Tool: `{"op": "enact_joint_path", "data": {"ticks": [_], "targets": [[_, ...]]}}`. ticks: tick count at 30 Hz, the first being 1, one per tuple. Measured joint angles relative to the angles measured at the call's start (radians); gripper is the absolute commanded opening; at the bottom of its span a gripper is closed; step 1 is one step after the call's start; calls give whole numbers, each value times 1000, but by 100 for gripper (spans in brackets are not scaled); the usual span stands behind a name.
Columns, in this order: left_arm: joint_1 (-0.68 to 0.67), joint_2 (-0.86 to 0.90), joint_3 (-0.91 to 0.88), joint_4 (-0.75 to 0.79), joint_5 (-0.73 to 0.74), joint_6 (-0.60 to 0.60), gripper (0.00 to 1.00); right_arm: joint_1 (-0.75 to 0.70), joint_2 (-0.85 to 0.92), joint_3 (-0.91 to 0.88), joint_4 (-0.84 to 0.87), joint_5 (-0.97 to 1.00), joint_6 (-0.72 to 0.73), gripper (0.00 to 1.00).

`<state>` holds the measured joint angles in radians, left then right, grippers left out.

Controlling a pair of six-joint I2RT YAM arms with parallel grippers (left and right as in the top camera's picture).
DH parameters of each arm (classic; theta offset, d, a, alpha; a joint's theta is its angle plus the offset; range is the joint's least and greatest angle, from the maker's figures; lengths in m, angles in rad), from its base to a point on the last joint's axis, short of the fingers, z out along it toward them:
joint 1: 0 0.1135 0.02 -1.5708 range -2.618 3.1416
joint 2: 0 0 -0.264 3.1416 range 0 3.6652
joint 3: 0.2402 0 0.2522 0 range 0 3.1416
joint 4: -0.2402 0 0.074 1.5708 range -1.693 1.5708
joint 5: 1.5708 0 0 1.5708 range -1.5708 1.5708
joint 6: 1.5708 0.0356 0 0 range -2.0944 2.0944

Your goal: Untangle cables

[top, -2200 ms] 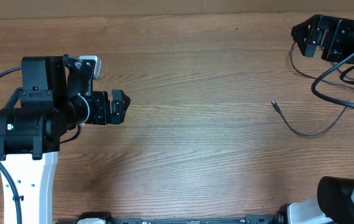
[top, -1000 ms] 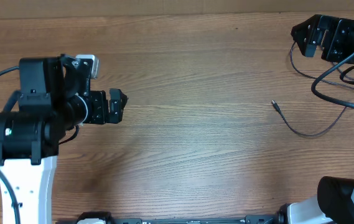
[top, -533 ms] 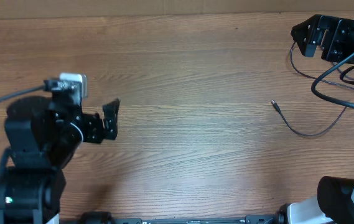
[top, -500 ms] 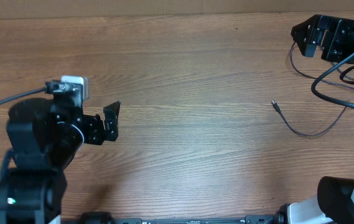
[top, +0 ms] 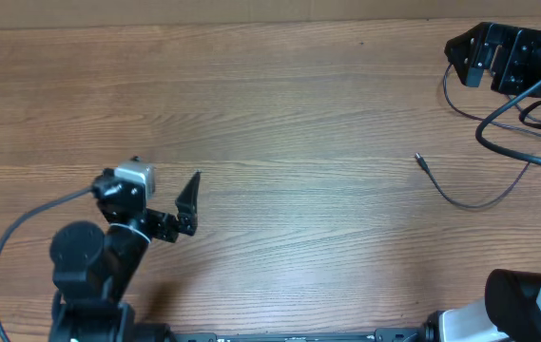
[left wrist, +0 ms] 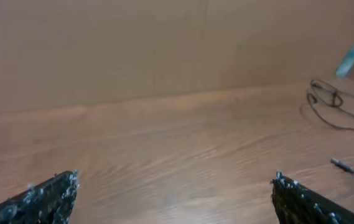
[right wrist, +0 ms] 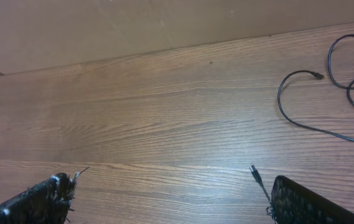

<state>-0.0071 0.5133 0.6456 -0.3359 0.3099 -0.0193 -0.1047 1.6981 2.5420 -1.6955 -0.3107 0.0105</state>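
Black cables (top: 479, 205) lie at the right edge of the table (top: 299, 114), loosely crossed, with one free plug (top: 420, 161) pointing toward the middle. You're at the approach step, as I judge it, since nothing is gripped. Your right gripper (top: 462, 59) hangs at the far right, just beyond the tangle, fingers spread. Your left gripper (top: 187, 198) is spread too, near left, well apart from the cables. Next, lower one gripper onto a single strand and pinch it.
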Motion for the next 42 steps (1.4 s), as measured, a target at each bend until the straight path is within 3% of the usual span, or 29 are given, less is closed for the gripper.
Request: {"op": "enact_joint_path", "data": {"ticks": [10,18,27,35,39,42], "targets": [[0,-227,-196,187,24,-7,100,0,0,0,0,0,0,100],[0,-410,-375,422,31,-7,100,0,0,0,0,0,0,100],[0,-492,-499,625,31,-7,100,0,0,0,0,0,0,100],[0,-500,-622,957,32,-7,100,0,0,0,0,0,0,100],[0,-500,-630,995,32,-7,100,0,0,0,0,0,0,100],[0,-503,-631,900,31,-6,99,0,0,0,0,0,0,100]]}}
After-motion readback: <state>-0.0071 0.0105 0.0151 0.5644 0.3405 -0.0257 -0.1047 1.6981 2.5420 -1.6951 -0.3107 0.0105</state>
